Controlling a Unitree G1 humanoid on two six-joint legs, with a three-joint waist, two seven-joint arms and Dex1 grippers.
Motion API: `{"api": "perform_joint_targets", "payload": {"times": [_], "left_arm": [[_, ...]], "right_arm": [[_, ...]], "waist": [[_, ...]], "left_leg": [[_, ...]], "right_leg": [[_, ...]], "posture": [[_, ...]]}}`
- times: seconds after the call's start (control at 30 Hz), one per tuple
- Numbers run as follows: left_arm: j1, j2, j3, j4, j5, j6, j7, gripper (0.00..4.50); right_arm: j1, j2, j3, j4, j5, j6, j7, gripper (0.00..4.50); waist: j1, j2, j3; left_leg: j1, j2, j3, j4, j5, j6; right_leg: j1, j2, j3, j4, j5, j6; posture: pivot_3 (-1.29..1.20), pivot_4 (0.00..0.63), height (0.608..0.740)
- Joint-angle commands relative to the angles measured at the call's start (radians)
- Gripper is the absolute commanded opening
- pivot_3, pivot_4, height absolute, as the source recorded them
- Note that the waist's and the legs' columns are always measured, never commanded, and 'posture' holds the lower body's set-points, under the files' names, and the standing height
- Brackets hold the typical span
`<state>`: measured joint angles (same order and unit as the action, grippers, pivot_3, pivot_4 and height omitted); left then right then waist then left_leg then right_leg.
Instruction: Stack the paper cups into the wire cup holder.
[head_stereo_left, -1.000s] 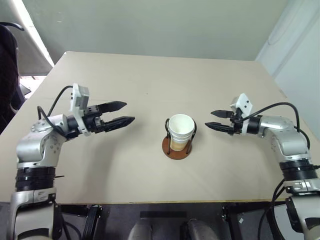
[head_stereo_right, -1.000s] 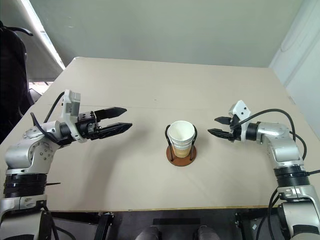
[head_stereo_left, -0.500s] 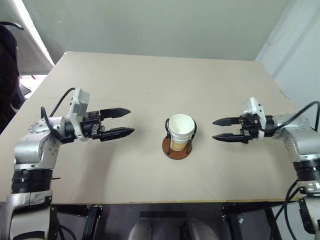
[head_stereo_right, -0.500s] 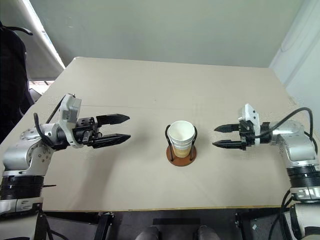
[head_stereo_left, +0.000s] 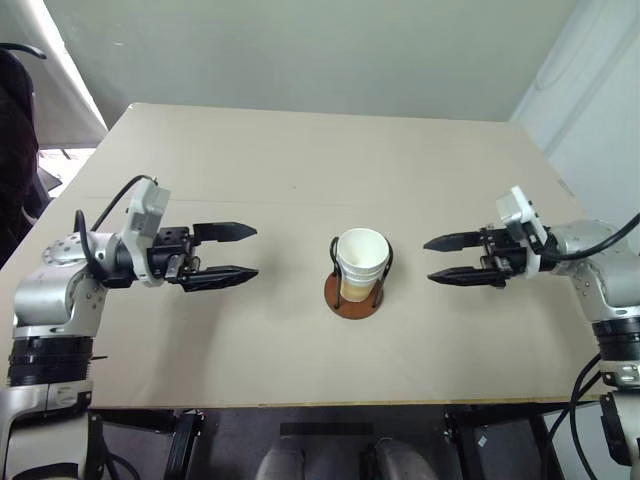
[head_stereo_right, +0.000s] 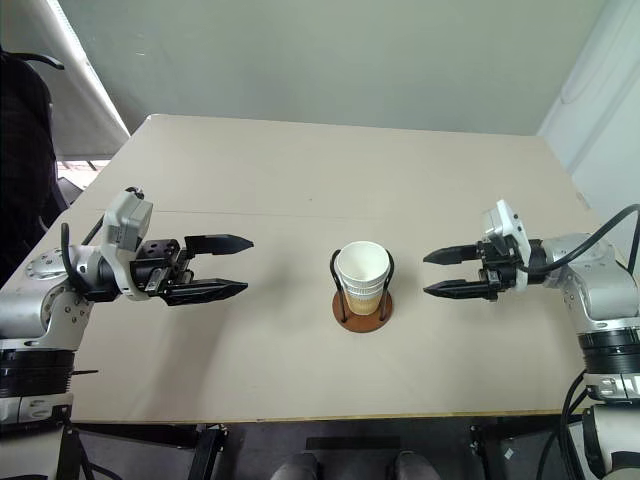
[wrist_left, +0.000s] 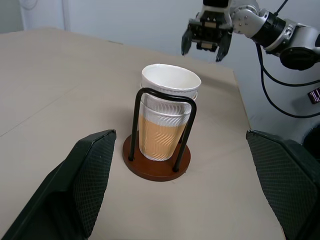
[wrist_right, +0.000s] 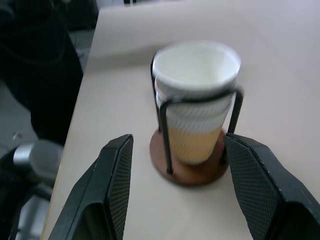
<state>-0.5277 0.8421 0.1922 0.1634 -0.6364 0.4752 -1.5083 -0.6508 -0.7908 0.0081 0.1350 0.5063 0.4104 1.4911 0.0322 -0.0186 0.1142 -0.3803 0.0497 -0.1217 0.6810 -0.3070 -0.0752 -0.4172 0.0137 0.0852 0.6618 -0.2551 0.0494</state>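
Between both spread, empty grippers (head_stereo_left: 232, 251) (head_stereo_left: 447, 258), nested paper cups (head_stereo_left: 361, 260) fill the wire cup holder (wrist_left: 157, 161); wrist views reveal ribbed walls.

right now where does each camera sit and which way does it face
Head views: on the head, facing down over the table; both arms show, left tool and right tool open.
Left wrist view: faces the paper cups in the wire cup holder.
Right wrist view: faces that stack from the opposite side.
All share the stack.
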Motion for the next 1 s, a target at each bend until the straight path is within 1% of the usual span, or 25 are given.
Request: {"api": "perform_joint_targets", "payload": {"times": [0.03, 0.37, 0.53, 0.73, 1.0], "left_arm": [[-0.001, 0.003, 0.027, -0.004, -0.021, -0.018, -0.014, 4.47], [0.007, -0.004, 0.029, -0.005, -0.027, -0.024, -0.019, 4.47], [0.008, -0.005, 0.03, -0.005, -0.032, -0.025, -0.017, 4.47], [0.012, -0.007, 0.031, -0.013, -0.038, -0.02, -0.013, 4.47], [0.014, -0.01, 0.028, -0.023, -0.044, -0.015, -0.006, 4.47]], "right_arm": [[-0.024, -0.004, -0.054, -0.051, 0.043, 0.021, -0.024, 2.87], [-0.028, 0.008, -0.105, -0.079, 0.098, 0.052, -0.086, 2.87], [-0.028, 0.008, -0.107, -0.077, 0.097, 0.044, -0.095, 2.87], [0.002, 0.014, -0.078, -0.055, 0.051, -0.027, -0.084, 2.87], [0.058, 0.043, -0.018, 0.014, -0.052, -0.174, -0.061, 2.87]], "waist": [[0.0, 0.0, 0.0], [-0.001, 0.0, 0.0], [-0.001, 0.0, 0.0], [-0.001, 0.0, 0.0], [-0.002, 0.0, 0.0]], "left_leg": [[0.0, 0.0, 0.0, 0.0, 0.0, 0.0], [0.0, 0.0, 0.0, 0.0, 0.0, 0.0], [0.0, 0.001, 0.0, 0.0, 0.0, 0.0], [0.0, 0.001, 0.0, 0.0, 0.0, 0.0], [0.0, 0.003, 0.0, 0.0, 0.0, 0.0]], "right_leg": [[0.0, 0.0, 0.0, 0.0, 0.0, 0.0], [0.0, 0.0, 0.0, 0.0, 0.0, 0.0], [0.0, 0.0, 0.0, 0.0, 0.0, 0.0], [0.0, 0.0, 0.0, 0.0, 0.0, 0.0], [0.0, 0.0, 0.0, 0.0, 0.0, 0.0]], "posture": [[0.0, 0.15, 0.74], [0.0, 0.15, 0.74], [0.0, 0.15, 0.74], [0.0, 0.15, 0.74], [0.0, 0.15, 0.74]]}}
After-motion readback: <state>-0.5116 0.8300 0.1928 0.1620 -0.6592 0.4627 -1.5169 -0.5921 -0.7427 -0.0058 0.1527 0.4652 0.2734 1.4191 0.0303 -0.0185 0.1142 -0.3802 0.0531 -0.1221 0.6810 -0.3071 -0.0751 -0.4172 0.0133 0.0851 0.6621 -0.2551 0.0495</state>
